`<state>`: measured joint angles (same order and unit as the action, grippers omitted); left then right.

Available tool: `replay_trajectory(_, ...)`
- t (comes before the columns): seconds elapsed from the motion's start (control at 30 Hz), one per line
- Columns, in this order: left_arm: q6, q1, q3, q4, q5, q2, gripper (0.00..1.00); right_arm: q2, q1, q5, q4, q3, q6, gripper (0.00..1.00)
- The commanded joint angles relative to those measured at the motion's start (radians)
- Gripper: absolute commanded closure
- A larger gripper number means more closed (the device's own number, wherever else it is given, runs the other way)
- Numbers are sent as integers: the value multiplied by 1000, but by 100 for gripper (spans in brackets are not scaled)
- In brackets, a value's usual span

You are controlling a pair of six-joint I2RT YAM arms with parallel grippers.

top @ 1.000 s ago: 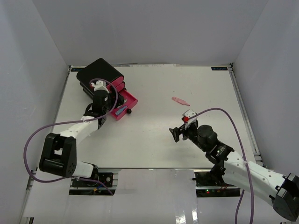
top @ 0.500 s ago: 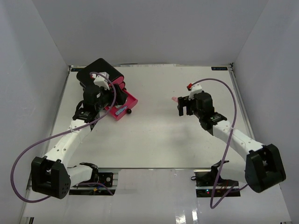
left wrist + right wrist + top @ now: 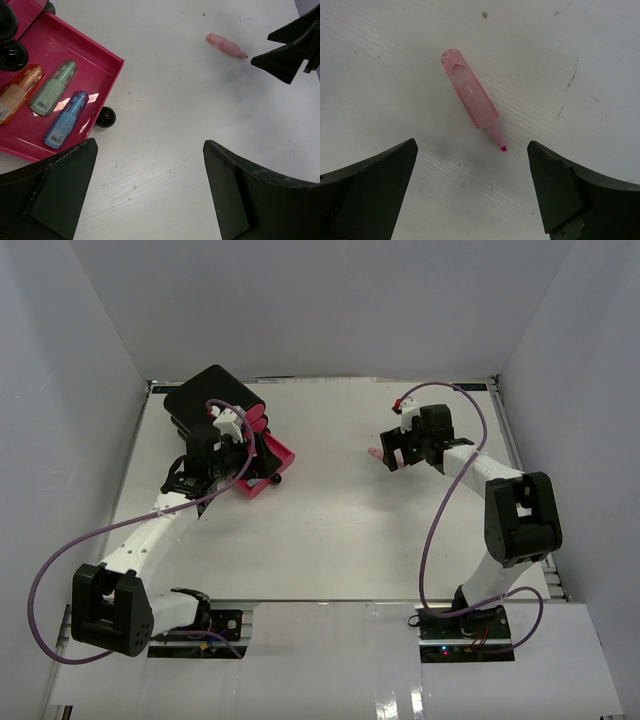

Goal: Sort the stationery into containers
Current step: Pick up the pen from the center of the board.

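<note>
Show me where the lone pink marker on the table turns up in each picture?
Top external: pink marker right of centre, poking out left of the right jaws.
Left wrist: pink marker near the top, right of centre.
Right wrist: pink marker at centre, red tip pointing lower right.
Shared landmark: the open right jaws, close to it in every view.

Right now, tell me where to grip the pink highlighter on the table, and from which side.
Grip the pink highlighter on its wide barrel mid-length, from straight above, right tool closing across it. It lies flat; the tapered tip is too thin.
</note>
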<state>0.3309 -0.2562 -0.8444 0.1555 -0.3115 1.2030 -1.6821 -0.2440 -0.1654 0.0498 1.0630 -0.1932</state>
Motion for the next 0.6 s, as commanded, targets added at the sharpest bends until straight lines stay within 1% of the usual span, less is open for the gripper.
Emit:
replay_trajectory(0.0,7,6,-15,18,-9,-16,2,-62,8,-83,57,87,-129,2)
replay_trajectory(0.13,8,6,-15,19,-17,-11,2,-178,11,-95,154,195,-221,0)
replay_trajectory(0.2,10,6,-16,22,-24,-10,2,-209,11,-98,197,242,-262,0)
replay_trajectory(0.3,10,6,-18,24,-23,-10,2,-246,11,-91,206,262,-310,0)
replay_trajectory(0.33,10,6,-18,24,-23,-10,2,-263,11,-89,219,279,-321,4)
replay_trajectory(0.37,8,5,-18,24,-24,-10,2,-274,11,-89,231,291,-330,4)
replay_trajectory(0.43,10,6,-19,24,-37,-6,2,-309,11,-74,267,330,-350,8)
replay_trajectory(0.57,8,6,-18,24,-40,-2,2,-341,9,-88,300,356,-390,12)
